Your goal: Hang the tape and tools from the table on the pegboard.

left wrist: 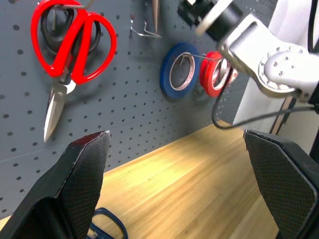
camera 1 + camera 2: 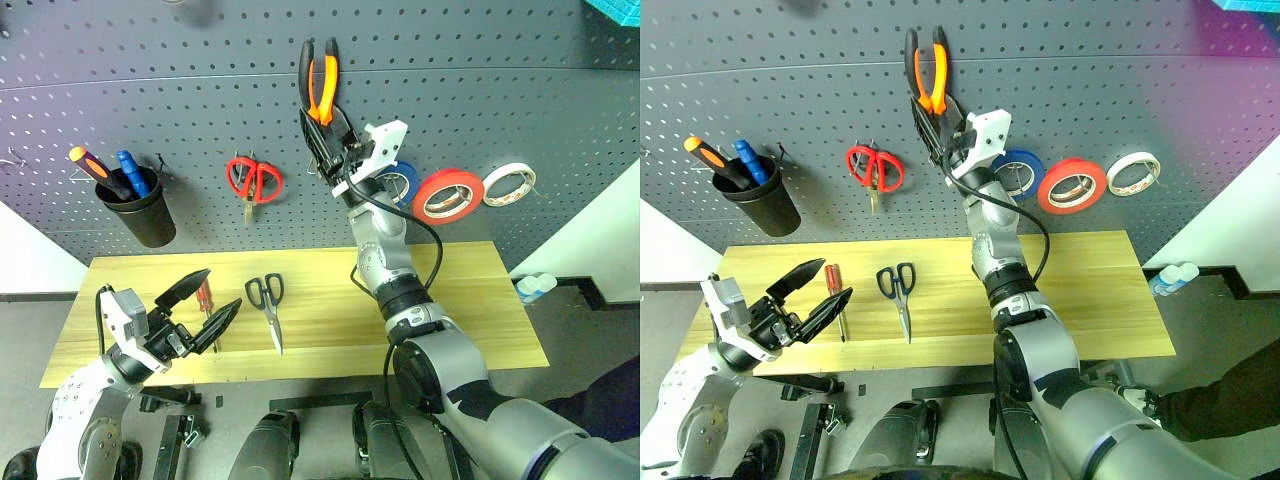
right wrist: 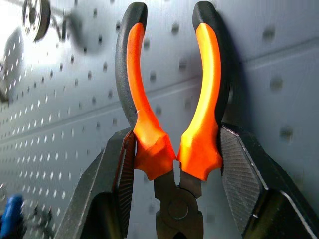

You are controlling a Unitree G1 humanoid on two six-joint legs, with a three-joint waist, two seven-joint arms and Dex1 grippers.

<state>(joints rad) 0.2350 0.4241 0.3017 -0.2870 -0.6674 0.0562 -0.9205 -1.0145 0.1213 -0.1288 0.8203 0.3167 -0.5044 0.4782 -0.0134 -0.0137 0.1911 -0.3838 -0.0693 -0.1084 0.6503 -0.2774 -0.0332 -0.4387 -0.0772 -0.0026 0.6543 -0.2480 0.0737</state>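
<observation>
Right gripper (image 2: 322, 130) clamped on the pliers (image 2: 320, 82), fingers pinching the lower ends of the orange-and-black handles, handles pointing up, pliers head down between the fingers. Pliers held up against the pegboard (image 2: 200, 110), in its upper middle area; contact with the board or a hook cannot be told. Left gripper (image 2: 205, 305) wide apart, holding nothing, low in front of the pegboard over the near left part of the table (image 2: 480, 300).

Relative to the pegboard: red-handled scissors (image 2: 252, 180) hang on it left of the raised pliers, blades down. Further left on the board a black cup (image 2: 140, 210) hangs with an orange-black screwdriver (image 2: 92, 170) and a blue-handled screwdriver (image 2: 130, 172) standing in it. Right of the right gripper on the board: blue roll (image 2: 402, 182), partly behind the wrist, then a red ring of tape (image 2: 448, 194), then a white tape roll (image 2: 508, 184), side by side in a row.

Below the pegboard on the table: steel scissors (image 2: 268, 305) with dark handles lie flat, handles toward the board, blades toward the near edge, roughly under the red-handled scissors. Slim screwdriver (image 2: 836, 298) with clear-red handle lies just left of these scissors, partly behind the left gripper's fingers, handle toward the board. Both are apart from either gripper. Right half of the table under the tape rolls is crossed by the right arm.
</observation>
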